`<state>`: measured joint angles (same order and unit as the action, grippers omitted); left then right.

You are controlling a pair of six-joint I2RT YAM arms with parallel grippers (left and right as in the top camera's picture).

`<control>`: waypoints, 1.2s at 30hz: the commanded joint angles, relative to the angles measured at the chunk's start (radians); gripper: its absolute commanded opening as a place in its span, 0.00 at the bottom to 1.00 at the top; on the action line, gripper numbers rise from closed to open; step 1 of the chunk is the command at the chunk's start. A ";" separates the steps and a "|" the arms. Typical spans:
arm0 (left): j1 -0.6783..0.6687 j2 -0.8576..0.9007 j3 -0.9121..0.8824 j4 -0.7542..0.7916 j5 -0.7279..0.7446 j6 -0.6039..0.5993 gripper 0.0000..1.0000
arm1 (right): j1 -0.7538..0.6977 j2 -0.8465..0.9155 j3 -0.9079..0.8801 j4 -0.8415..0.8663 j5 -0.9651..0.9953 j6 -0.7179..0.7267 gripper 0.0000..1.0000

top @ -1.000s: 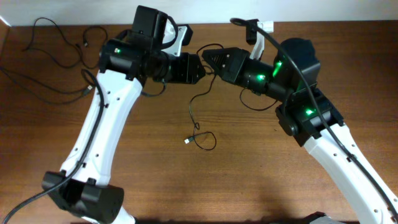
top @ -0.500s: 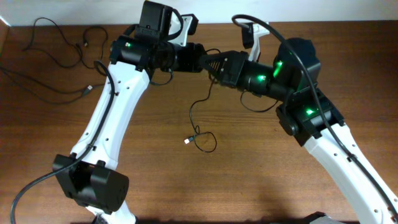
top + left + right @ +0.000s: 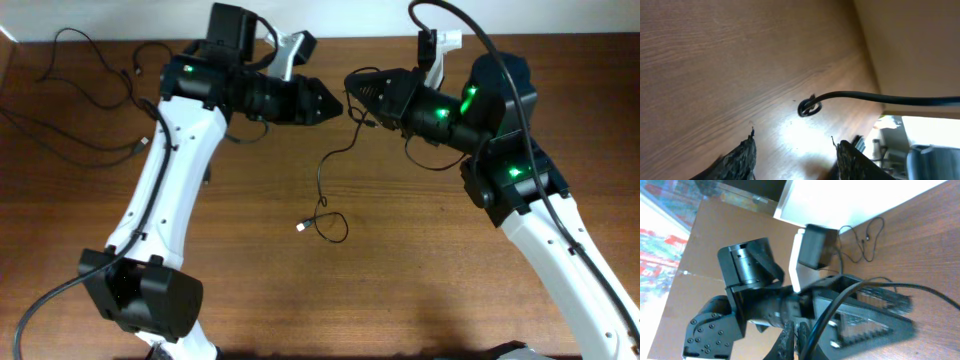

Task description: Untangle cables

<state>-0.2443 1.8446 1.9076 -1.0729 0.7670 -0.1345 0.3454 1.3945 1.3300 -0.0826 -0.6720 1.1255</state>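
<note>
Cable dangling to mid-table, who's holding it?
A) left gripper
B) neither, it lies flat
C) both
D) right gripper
D: the right wrist view shows the right gripper pinched shut on the cable, while the left gripper is open with nothing between its fingers.

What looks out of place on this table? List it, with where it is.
One cable hangs in mid-air from the right pincer, its looped plug end trailing on the table. The left pincer is open and empty beside it. More loose cables sprawl at the far-left corner. Nothing looks damaged.
</note>
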 commanded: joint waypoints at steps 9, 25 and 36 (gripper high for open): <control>-0.121 0.060 0.005 0.186 -0.238 0.016 0.47 | -0.005 0.000 0.017 0.061 -0.145 0.080 0.04; -0.119 -0.020 0.005 0.029 -0.167 0.016 0.00 | -0.258 0.000 0.017 -0.358 0.055 -0.296 0.05; -0.119 -0.046 0.005 -0.195 -0.612 0.016 0.25 | -0.268 0.000 0.017 -0.527 0.251 -0.337 0.04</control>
<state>-0.3683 1.8286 1.9076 -1.2411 0.3412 -0.1261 0.0818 1.3952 1.3388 -0.5999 -0.4553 0.8074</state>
